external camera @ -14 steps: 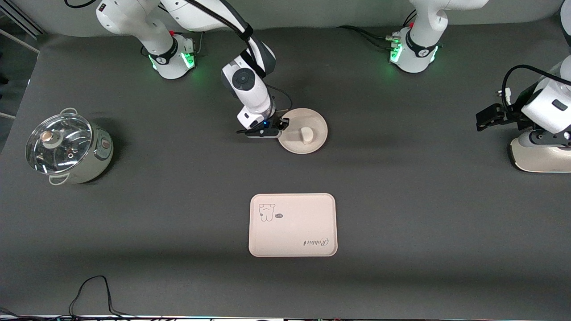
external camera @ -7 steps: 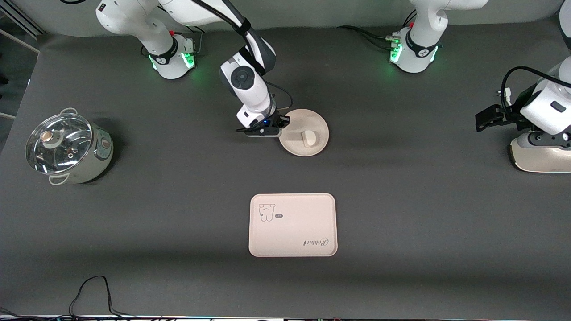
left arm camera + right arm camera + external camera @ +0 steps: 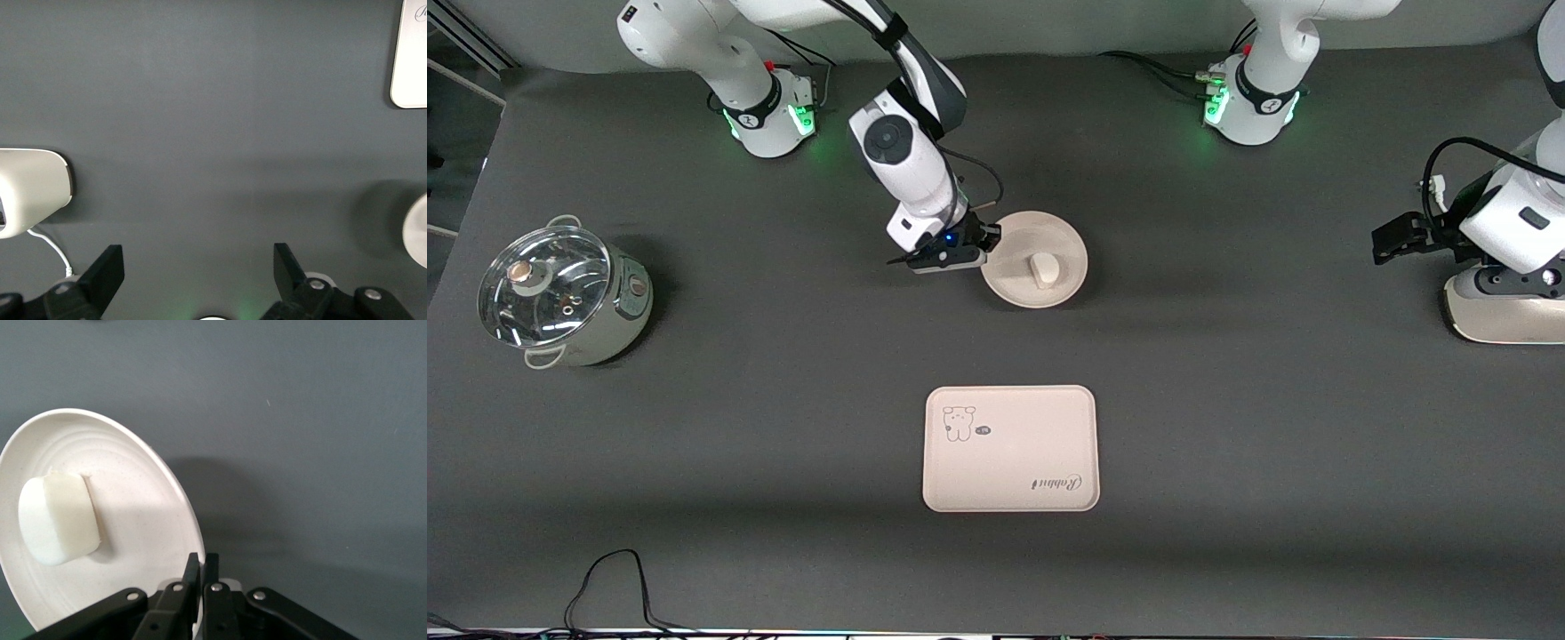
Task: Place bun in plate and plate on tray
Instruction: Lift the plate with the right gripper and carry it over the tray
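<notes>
The round cream plate [image 3: 1064, 242] is near the middle of the table, toward the robots' bases, with the small white bun [image 3: 1041, 269] lying on it. My right gripper [image 3: 989, 242] is shut on the plate's rim at the edge toward the right arm's end. The right wrist view shows the fingers [image 3: 193, 568] pinching the rim of the plate [image 3: 147, 513], with the bun [image 3: 57, 518] resting inside. The rectangular tray [image 3: 1009, 449] with the Rabbit drawing lies nearer to the front camera than the plate. My left gripper [image 3: 1383, 240] waits open and empty at the left arm's end, its fingers [image 3: 107, 270] spread wide.
A glass-lidded pot [image 3: 560, 293] stands at the right arm's end of the table. A white appliance [image 3: 1507, 311] sits under the left arm. In the left wrist view a corner of the tray [image 3: 410, 53] and an edge of the plate [image 3: 417, 230] show. A black cable [image 3: 605, 578] lies at the front edge.
The right gripper has closed fully on the plate's rim and risen a little, and the plate with the bun has shifted slightly with it. The left arm has barely moved.
</notes>
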{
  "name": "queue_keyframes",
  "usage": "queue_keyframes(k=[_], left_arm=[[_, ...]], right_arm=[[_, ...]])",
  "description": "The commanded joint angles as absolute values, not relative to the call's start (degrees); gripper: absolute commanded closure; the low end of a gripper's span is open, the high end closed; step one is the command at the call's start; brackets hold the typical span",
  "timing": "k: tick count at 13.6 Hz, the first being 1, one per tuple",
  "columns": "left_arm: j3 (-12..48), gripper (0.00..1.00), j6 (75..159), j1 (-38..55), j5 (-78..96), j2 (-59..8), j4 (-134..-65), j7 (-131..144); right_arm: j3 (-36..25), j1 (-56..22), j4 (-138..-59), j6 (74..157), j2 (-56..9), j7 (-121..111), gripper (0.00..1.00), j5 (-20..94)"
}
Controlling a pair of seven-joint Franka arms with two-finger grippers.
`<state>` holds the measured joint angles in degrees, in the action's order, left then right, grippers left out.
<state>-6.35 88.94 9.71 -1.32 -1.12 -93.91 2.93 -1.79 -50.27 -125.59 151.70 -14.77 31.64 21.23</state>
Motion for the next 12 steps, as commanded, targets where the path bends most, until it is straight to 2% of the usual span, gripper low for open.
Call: queue_keyframes(k=[1,4,6,12], left_arm=[[-6.68,0.00,89.38,9.93,-1.23,-1.23,-93.78,2.63],[-6.77,0.00,90.87,9.41,-1.14,-1.32,-93.87,2.72],[-7.03,0.00,89.92,9.05,-1.14,-1.41,-93.43,1.94],[-7.12,0.00,94.92,5.19,0.52,-3.33,-93.16,1.23]], right_arm=[[-1.67,-47.56,-126.74,145.48,-5.82,25.94,1.00,23.46],[-1.67,-45.10,-124.47,144.23,-5.70,21.01,1.00,27.24],[-1.67,-42.72,-117.12,143.71,-11.74,20.92,1.00,27.25],[-3.25,-33.15,-71.44,122.12,-41.61,21.44,1.00,26.46]])
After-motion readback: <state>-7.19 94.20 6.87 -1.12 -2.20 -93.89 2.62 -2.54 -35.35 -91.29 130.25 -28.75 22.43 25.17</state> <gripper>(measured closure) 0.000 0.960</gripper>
